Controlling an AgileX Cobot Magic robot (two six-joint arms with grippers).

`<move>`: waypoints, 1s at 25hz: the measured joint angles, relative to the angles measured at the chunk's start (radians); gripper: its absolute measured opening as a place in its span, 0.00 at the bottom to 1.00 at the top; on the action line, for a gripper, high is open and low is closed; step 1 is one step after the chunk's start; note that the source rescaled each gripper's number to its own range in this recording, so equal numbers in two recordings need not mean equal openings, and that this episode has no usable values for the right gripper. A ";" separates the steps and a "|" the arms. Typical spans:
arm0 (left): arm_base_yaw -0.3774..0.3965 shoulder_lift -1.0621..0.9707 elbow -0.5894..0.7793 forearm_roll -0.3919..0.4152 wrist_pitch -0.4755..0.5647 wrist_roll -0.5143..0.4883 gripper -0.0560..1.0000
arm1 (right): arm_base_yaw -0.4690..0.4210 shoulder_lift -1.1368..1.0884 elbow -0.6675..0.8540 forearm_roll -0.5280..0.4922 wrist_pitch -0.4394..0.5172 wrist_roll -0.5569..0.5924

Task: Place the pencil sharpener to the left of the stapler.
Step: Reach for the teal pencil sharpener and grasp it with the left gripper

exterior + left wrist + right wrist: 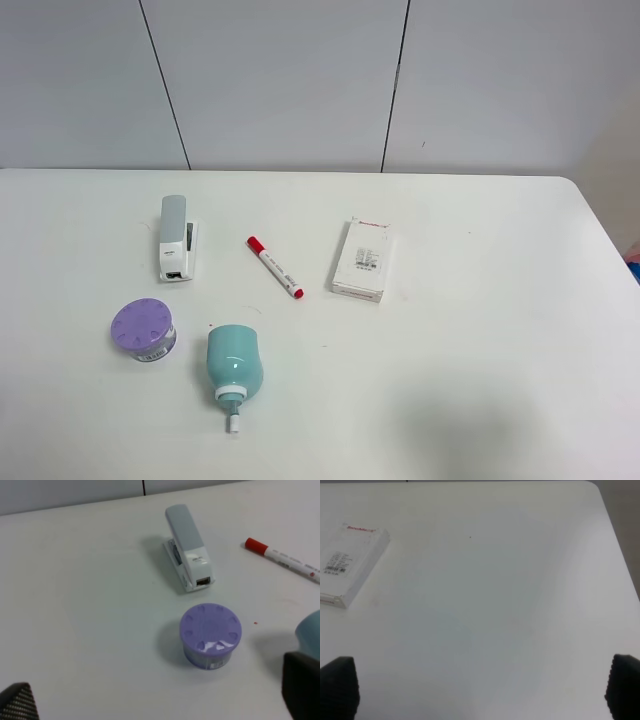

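Pencil sharpener: lies on its side on the near-left part of the bench. The teal body points far and the white collar and stub handle point toward the near edge. No tool touches it.
Pencil sharpener relative to stapler: it lies nearer than the stapler and slightly to its right, well apart from it.
Stapler: sits on the far-left part of the bench with its grey arm on top. Its long axis runs near to far.
Purple container: a round tub with its lid on, just left of the pencil sharpener and not touching it. It lies nearer than the stapler.
Marker: white barrel with a red cap, lying diagonally between the stapler and the box. The capped end is the farther one.
Box: white and rectangular, lying flat to the right of the marker, about mid-bench.
Left tool: spread wide and hanging above the bench. One dark fingertip shows at each lower corner of the left wrist view. That view also shows the stapler, the purple container, the marker and a teal edge of the pencil sharpener.
Right tool: spread wide over bare bench surface on the right side. One dark fingertip shows at each lower corner of the right wrist view. The box lies beyond it, toward the left.
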 joint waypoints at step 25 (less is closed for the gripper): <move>-0.028 0.346 -0.146 -0.150 -0.232 -0.035 0.99 | 0.000 0.000 0.000 0.000 0.000 0.000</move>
